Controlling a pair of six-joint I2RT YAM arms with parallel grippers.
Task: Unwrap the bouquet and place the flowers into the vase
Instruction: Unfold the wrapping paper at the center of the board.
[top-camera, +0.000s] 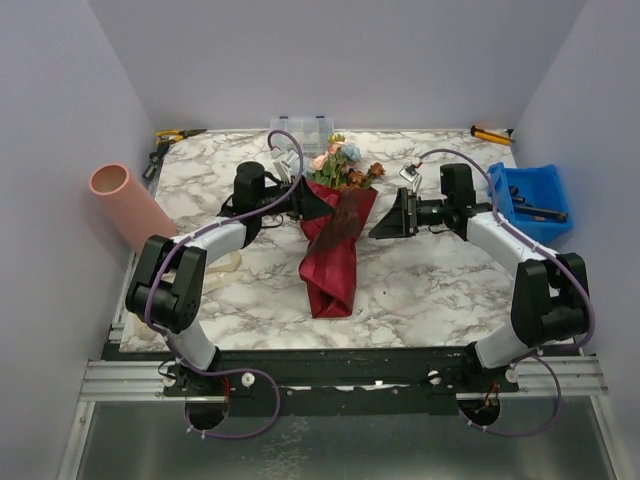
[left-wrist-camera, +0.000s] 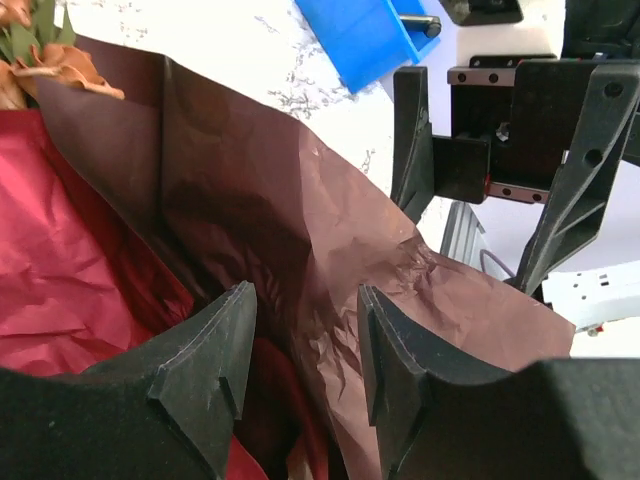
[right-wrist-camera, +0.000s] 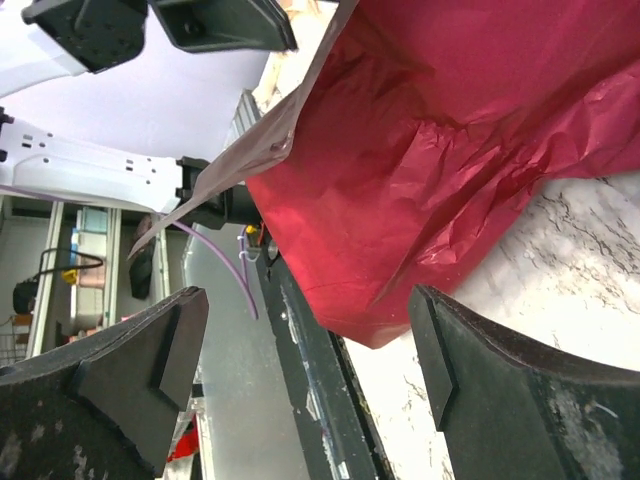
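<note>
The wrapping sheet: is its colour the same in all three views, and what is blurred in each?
Top external: even soft light, all sharp, the wrapping sheet dark red. Left wrist: it turns brownish in shade, the table is nearly washed out, the left gripper's fingers slightly soft. Right wrist: bright red sheet, the right gripper's fingers slightly soft.

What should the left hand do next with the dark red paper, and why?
Probably close the left gripper on the fold of the maroon sheet. Its jaws stand apart with that fold between them, so nothing is pinched yet. The right gripper is open and holds nothing, and the flowers are still wrapped.
</note>
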